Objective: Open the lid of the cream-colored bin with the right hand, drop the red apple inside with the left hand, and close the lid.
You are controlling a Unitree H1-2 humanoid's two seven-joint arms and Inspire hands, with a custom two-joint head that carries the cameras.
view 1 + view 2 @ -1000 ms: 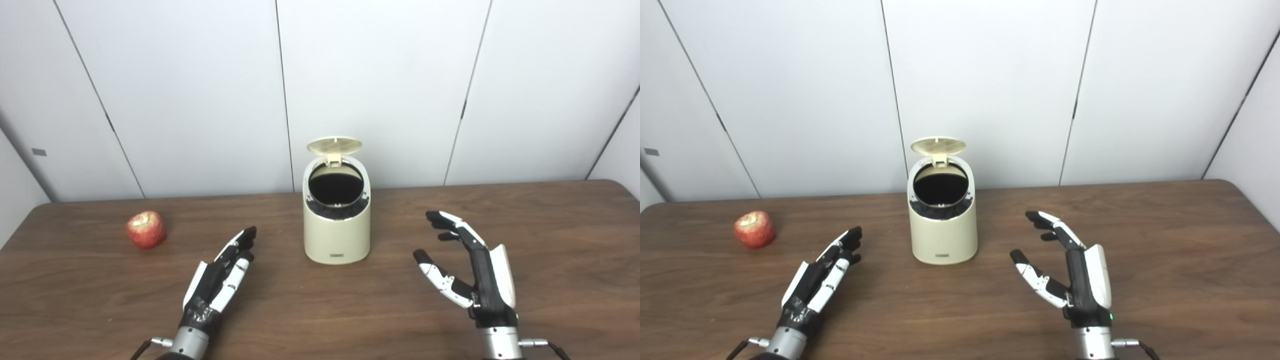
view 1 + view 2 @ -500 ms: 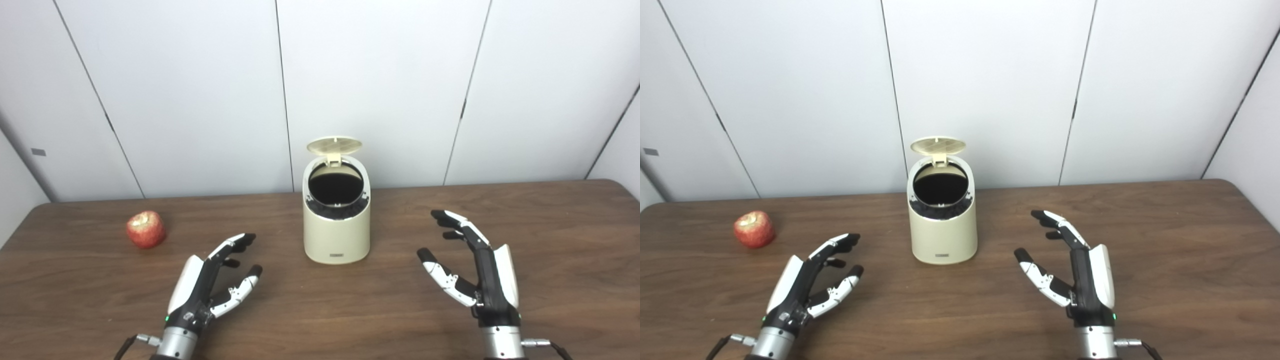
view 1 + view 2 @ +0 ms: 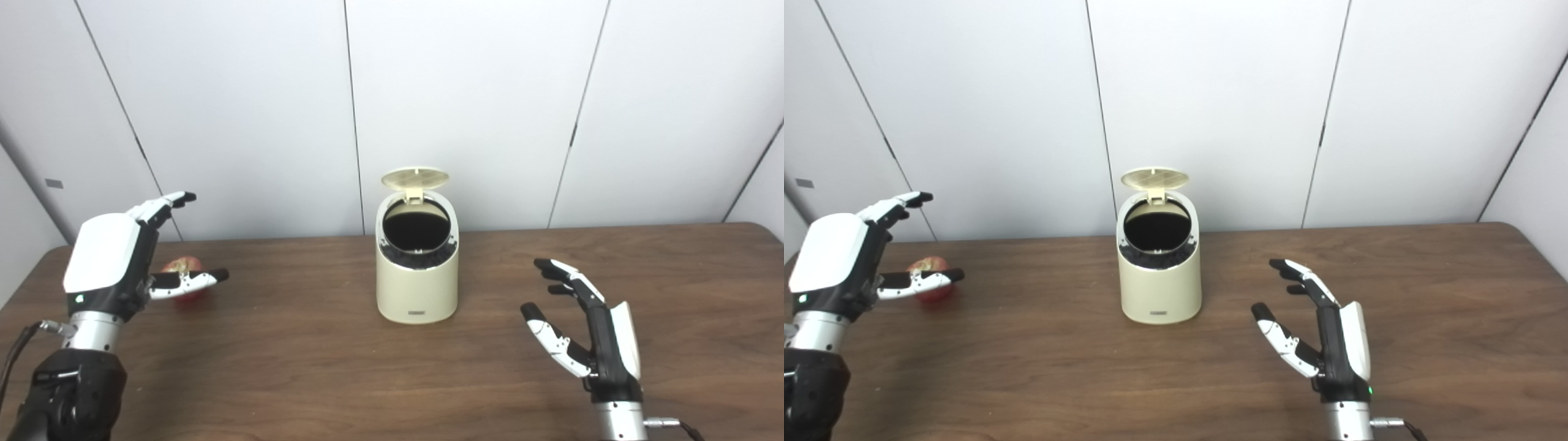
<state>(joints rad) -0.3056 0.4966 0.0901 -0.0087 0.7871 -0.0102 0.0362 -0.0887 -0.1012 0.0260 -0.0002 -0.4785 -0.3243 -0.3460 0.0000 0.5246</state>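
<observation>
Presently, in the left eye view, the cream-colored bin [image 3: 417, 269] stood at centre frame on the table [image 3: 318, 367], its lid [image 3: 414, 178] tipped up at the rear and the dark mouth exposed. The red apple [image 3: 181, 266] lay at left of frame, partly masked by the left hand [image 3: 113, 257], which was raised over it with fingers spread and grasping nothing; contact with the fruit could not be confirmed. The right hand [image 3: 588, 334] was at lower right, well apart from the bin, fingers splayed and empty.

In the right eye view, the left hand [image 3: 845, 257] sat at the far left edge, its thumb crossing in front of the apple [image 3: 931, 288], of which only a red sliver showed. The right hand [image 3: 1323, 340] was released, palm turned inward, clear of the bin [image 3: 1159, 272].

Assessment: the lid-opening step appeared complete; the pickup was pending. Risks noted: a round apple might roll off if the fingers closed off-centre; a carry passing low could strike the upright lid [image 3: 1154, 178] and knock it shut, or topple the light bin.
</observation>
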